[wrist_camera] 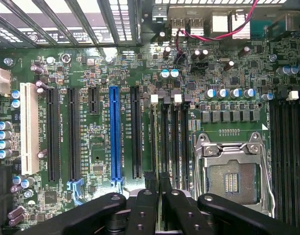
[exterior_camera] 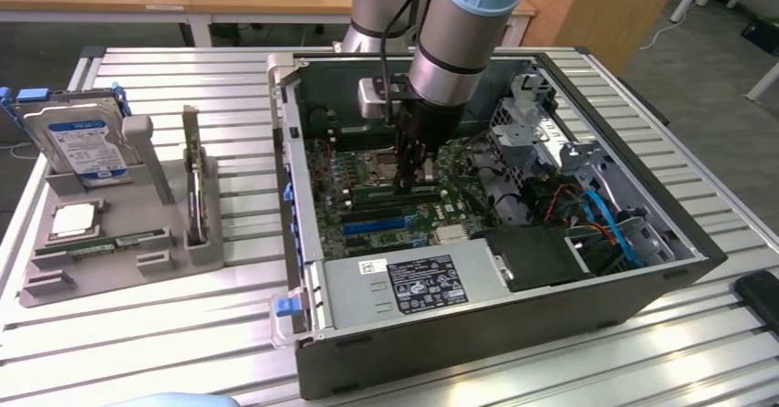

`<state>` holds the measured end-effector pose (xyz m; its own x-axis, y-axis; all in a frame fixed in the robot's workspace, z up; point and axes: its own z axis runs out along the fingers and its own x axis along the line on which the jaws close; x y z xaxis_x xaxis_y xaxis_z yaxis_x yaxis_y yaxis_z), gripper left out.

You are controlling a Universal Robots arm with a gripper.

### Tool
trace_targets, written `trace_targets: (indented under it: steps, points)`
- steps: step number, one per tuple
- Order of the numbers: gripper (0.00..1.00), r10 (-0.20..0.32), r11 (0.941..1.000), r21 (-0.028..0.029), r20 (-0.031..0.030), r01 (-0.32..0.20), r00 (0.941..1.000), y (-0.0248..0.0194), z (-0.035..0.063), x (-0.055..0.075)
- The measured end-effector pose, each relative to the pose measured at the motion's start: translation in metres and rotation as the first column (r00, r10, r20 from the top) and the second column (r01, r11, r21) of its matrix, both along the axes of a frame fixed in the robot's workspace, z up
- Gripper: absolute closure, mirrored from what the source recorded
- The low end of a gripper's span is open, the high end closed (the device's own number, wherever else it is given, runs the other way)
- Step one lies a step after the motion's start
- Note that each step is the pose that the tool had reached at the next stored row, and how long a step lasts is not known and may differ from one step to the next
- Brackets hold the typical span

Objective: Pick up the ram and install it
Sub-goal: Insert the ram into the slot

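My gripper (exterior_camera: pixel 414 177) reaches down inside the open computer case (exterior_camera: pixel 305 197), over the motherboard beside the processor socket (wrist_camera: pixel 233 176). It is shut on the ram (wrist_camera: pixel 158 147), a thin stick seen edge-on between the black fingers (wrist_camera: pixel 145 200) in the wrist view. The ram hangs in line with the dark memory slots (wrist_camera: pixel 172 142) next to the socket; I cannot tell whether it touches a slot. In the exterior view the ram's lower edge (exterior_camera: pixel 408 188) shows just under the fingers. A second ram (exterior_camera: pixel 122 243) lies in the grey holder (exterior_camera: pixel 182 252) on the exterior view's left.
The grey holder also carries a hard drive (exterior_camera: pixel 86 147), a square silver processor chip (exterior_camera: pixel 76 217) and an upright card (exterior_camera: pixel 192 179). Inside the case are a power supply (exterior_camera: pixel 414 288), blue cables (exterior_camera: pixel 608 224) and drive cages (exterior_camera: pixel 535 115). A blue expansion slot (wrist_camera: pixel 115 137) lies beside the memory slots.
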<state>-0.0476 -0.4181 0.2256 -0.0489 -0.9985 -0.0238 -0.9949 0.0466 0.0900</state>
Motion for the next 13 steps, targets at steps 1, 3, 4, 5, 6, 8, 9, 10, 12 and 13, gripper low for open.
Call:
trace_targets:
  steps: [1,3,4,5,6,8,9,10,12,13]
  points:
    - [0.87,0.0,1.0,-0.0001,0.0001,0.0,1.0,0.0,0.0,0.0002]
    - [0.87,0.0,1.0,-0.0005,0.0001,0.0,1.0,0.0,-0.0001,0.0006]
    - [0.87,0.0,1.0,-0.0009,0.0001,0.0,1.0,0.0,-0.0001,0.0007]
    - [0.87,0.0,1.0,-0.0015,0.0,0.0,1.0,0.0,0.0,0.0008]
    - [0.87,0.0,1.0,-0.0019,0.0001,0.0,1.0,0.0,0.0,0.001]
    - [0.87,0.0,1.0,-0.0024,0.0001,0.0,1.0,0.0,-0.0001,0.0015]
    - [0.87,0.0,1.0,-0.0025,0.0,0.0,1.0,0.0,-0.0001,0.0016]
    - [0.87,0.0,1.0,-0.0026,0.0,0.0,1.0,0.0,-0.0001,0.0017]
    - [0.87,0.0,1.0,-0.0027,0.0,0.0,1.0,0.0,-0.0001,0.0017]
    - [0.87,0.0,1.0,-0.0027,0.0,0.0,1.0,0.0,-0.0001,0.0017]
